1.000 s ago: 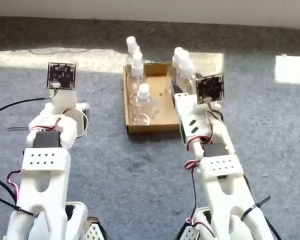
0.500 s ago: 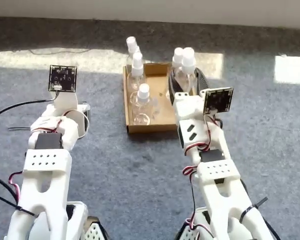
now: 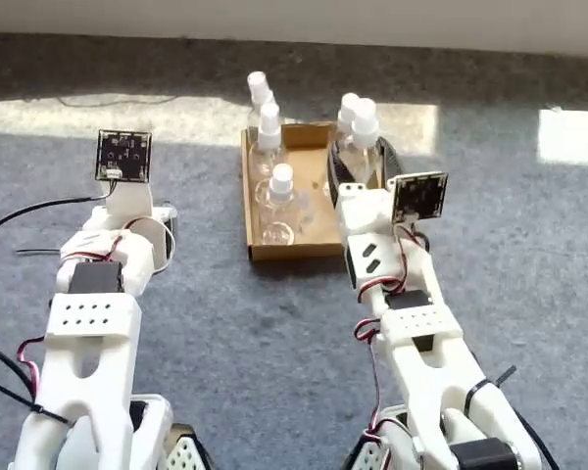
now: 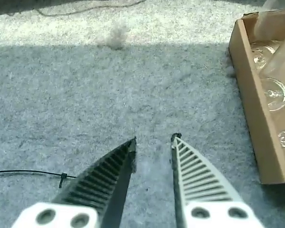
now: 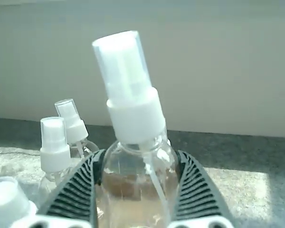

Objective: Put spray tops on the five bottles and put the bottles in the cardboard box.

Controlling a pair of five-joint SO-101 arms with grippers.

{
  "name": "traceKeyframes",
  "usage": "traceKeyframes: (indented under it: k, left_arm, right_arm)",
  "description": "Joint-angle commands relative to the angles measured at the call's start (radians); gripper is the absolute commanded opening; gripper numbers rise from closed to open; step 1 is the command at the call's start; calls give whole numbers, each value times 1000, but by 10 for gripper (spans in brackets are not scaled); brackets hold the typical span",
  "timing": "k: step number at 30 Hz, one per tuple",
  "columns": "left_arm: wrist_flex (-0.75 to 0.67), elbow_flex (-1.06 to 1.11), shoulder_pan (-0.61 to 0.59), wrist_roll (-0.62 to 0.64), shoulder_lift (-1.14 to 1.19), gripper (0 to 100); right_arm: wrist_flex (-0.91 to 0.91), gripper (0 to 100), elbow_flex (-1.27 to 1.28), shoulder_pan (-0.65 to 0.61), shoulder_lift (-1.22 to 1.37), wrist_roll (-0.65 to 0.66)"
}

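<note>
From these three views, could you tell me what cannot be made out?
- Spray bottle in the right gripper: base cut off by the right wrist view's edge; in the high view the right arm hides it.
- Cardboard box: one side cut off by the left wrist view's edge.
- Rearmost bottle: inside or behind the box, too small in the high view.
</note>
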Motion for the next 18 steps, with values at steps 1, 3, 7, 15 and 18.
traceKeyframes:
  k: [1, 3, 7, 15, 18]
  left_arm:
    - [-17, -8, -10, 8, -5, 123]
    - [-17, -8, -10, 8, -5, 123]
    - [-17, -8, -10, 8, -5, 123]
    - [-17, -8, -10, 8, -5, 123]
    - [-17, -8, -10, 8, -5, 123]
  right_arm:
    - [-28, 4, 1, -7, 15, -8]
    - [-28, 4, -2, -7, 45, -8]
    - [-104, 4, -5, -4, 122, -8]
    - [-245, 4, -7, -4, 275, 71]
    - [-259, 4, -7, -4, 318, 72]
